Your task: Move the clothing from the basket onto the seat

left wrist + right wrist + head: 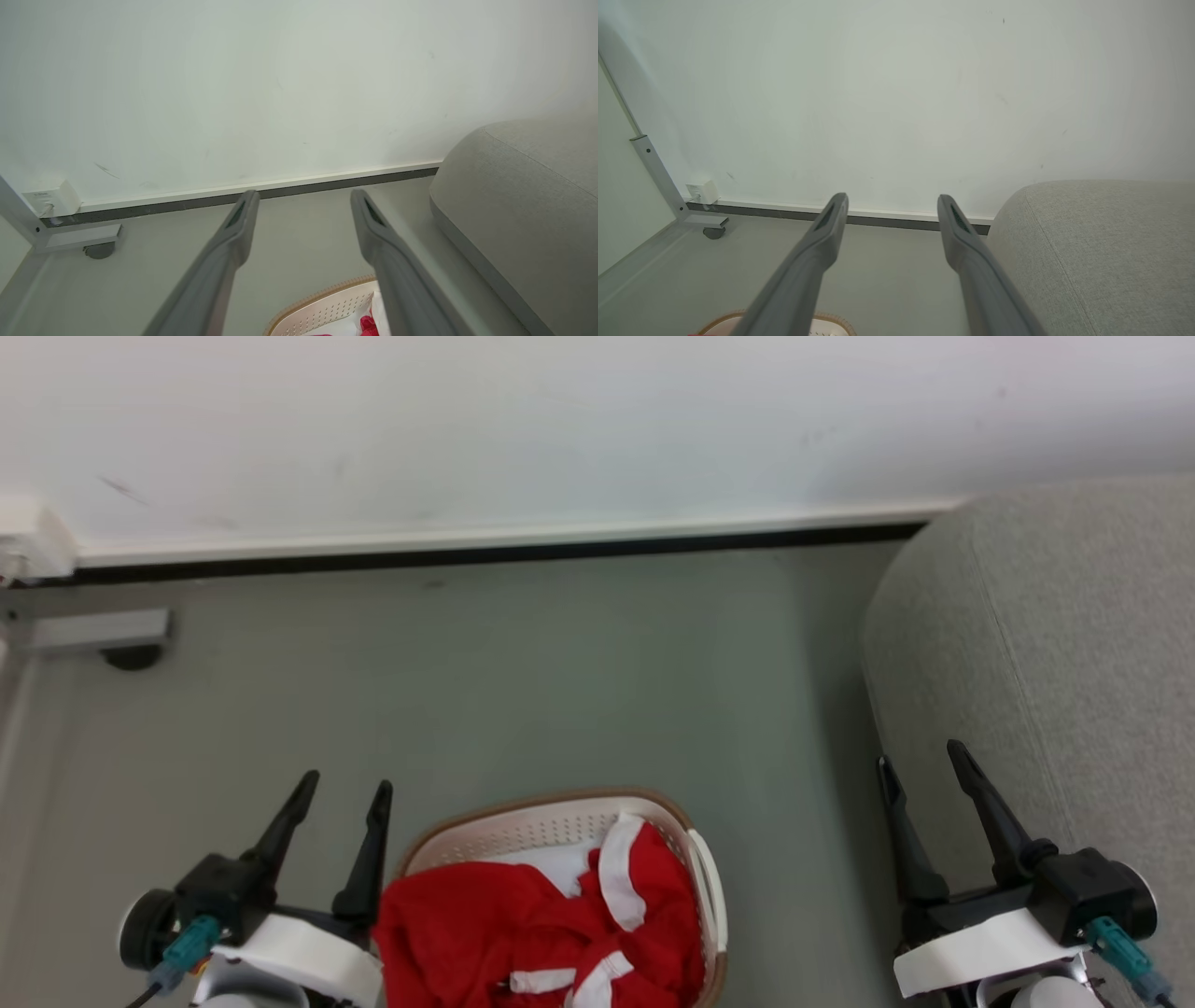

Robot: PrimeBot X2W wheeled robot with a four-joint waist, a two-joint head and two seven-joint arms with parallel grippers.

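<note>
Clothing (523, 924) lies heaped in the basket (560, 817), its red folds and white bands filling most of it. A patch of white cloth (563, 866) shows beneath it toward the back wall. You are at the very start, with nothing gripped yet. Your left gripper (347, 782) hovers just left of the basket, fingers spread wide and empty. Your right gripper (918, 755) hangs well to the right, beside the seat (1055, 644), equally spread and empty. Next, by my judgement, you need to lower one gripper over the red heap and pinch a thick fold, not the white cloth. Then lift it clear of the rim and carry it right to the seat.
</note>
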